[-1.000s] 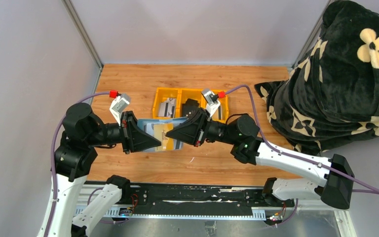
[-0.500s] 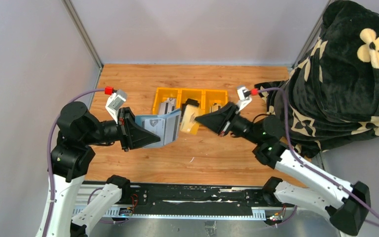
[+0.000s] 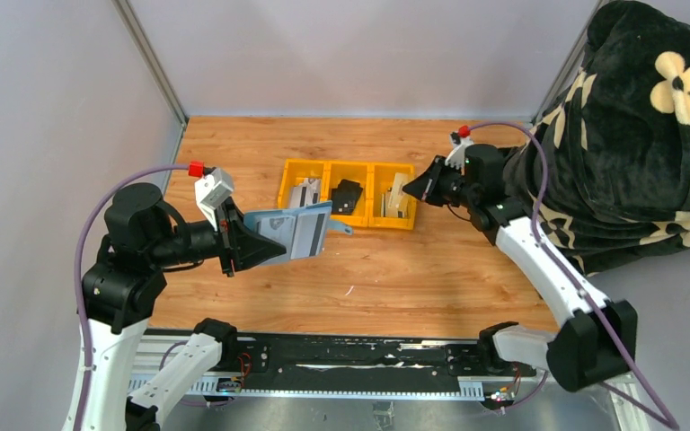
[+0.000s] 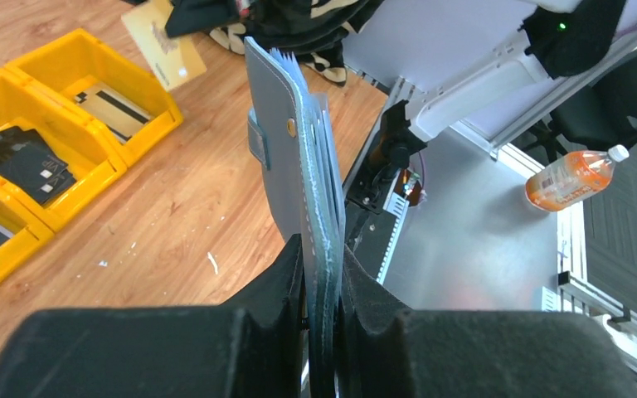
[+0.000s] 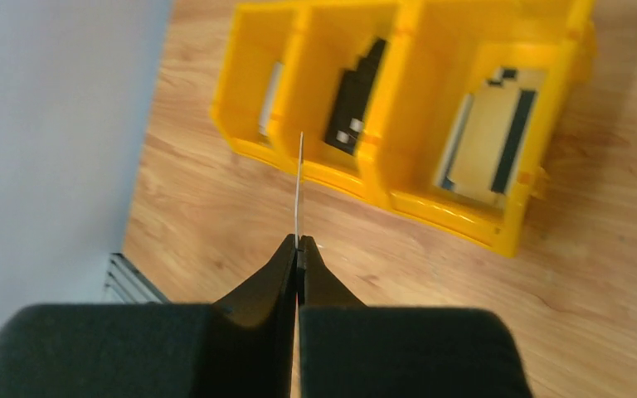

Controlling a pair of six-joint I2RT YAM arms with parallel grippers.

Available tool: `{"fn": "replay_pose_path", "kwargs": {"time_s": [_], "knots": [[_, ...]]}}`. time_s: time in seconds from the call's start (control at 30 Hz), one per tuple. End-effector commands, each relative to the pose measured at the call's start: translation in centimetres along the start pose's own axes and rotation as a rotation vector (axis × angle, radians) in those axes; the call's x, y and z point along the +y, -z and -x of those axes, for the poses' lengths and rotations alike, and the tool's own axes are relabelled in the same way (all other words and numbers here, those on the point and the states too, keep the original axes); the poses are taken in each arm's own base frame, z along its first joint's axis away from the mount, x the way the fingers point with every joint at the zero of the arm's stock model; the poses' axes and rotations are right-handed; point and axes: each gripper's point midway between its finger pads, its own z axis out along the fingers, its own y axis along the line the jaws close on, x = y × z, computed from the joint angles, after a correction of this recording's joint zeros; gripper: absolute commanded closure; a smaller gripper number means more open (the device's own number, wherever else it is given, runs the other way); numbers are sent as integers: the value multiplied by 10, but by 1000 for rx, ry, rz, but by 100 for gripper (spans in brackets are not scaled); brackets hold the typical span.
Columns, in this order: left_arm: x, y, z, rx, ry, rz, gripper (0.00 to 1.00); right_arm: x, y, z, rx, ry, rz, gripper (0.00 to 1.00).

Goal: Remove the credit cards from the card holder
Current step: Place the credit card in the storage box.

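Bright, even light; the right fingers (image 5: 264, 275) look softly blurred.

We saw a bench (image 3: 431, 278) of smooth wood grain, a tray (image 5: 456, 222) of glossy yellow plastic, a matt blue-grey, leather-like card holder (image 4: 274, 124), a smooth tan credit card (image 4: 164, 46), a plush black blanket (image 3: 620, 153) and a matt black left tool (image 4: 321, 253).
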Motion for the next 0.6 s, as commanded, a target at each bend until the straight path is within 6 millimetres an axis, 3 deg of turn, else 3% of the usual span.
{"fn": "replay_pose_path", "kwargs": {"time_s": [0.0, 0.33, 0.57], "knots": [[-12, 5, 8, -19, -60, -30, 100, -52, -20, -18, 134, 69, -179, 100], [-17, 7, 11, -25, -78, -44, 100, -101, -88, -33, 305, 122, -284, 100], [-21, 8, 13, -29, -89, -56, 100, -121, -120, -51, 384, 152, -329, 100]]}}
